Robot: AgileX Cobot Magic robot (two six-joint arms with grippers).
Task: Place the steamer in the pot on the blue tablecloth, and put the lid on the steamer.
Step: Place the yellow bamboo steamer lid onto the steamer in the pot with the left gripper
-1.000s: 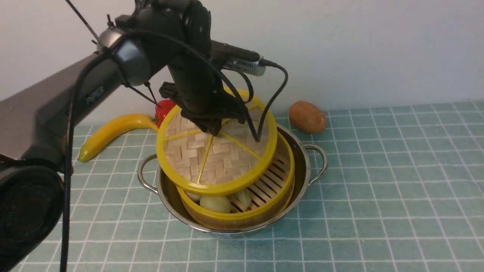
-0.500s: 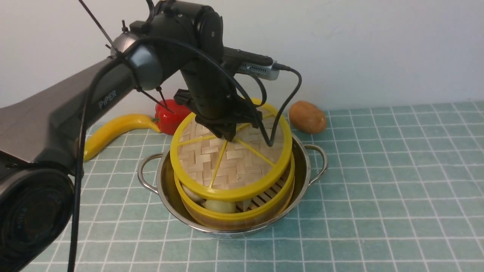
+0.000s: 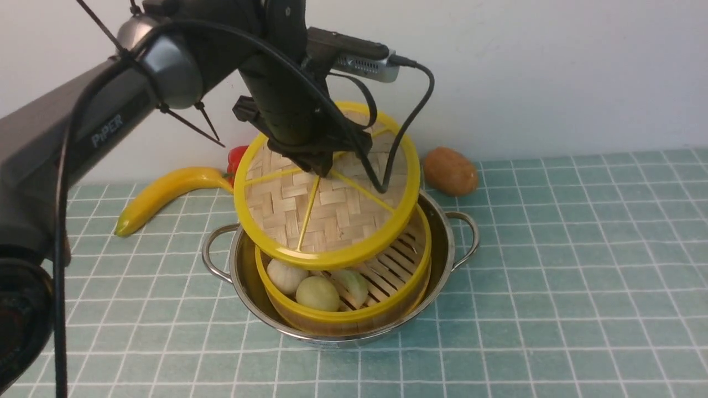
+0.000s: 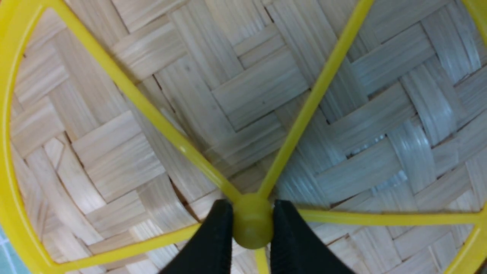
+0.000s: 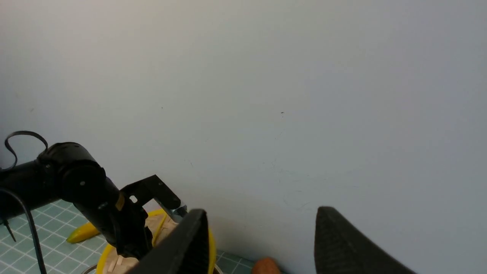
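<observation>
Blue tablecloth (image 3: 553, 276) is covering the whole table, with a plain white wall behind. Pot (image 3: 446, 243) is sitting mid-cloth and the steamer (image 3: 343, 319) is already sitting inside it, vegetables (image 3: 317, 293) showing at its 6 o'clock side. Banana (image 3: 166, 193) is lying at the pot's 10 o'clock, a red pepper (image 3: 237, 157) at 11 and a potato (image 3: 449, 170) at 1.

Left gripper (image 3: 318, 163) is pinching narrow on the lid's (image 3: 326, 210) small centre knob (image 4: 252, 220), black fingers (image 4: 213, 239) pressing either side of it. Lid is hanging above the steamer, not touching it, tilting with its 6 o'clock edge low and 12 o'clock edge high, and sitting off toward the steamer's 11 o'clock. Right gripper (image 5: 262, 213) is standing wide and holding nothing, up by the wall.

Risks, as I'm judging them:
- Lid is going down tilted, so its low 6 o'clock edge is likely hitting the steamer rim first and catching or sliding inside.
- Lid is sitting off-centre, so on release it could be hanging half over the rim at 11 o'clock.
- Grip is only on a small round knob, so the lid could be pivoting or slipping out.
- Wrist cable is lying across the lid at 2 o'clock and could be dragging on it.
- Hard push down could be shoving the steamer around in the pot.
</observation>
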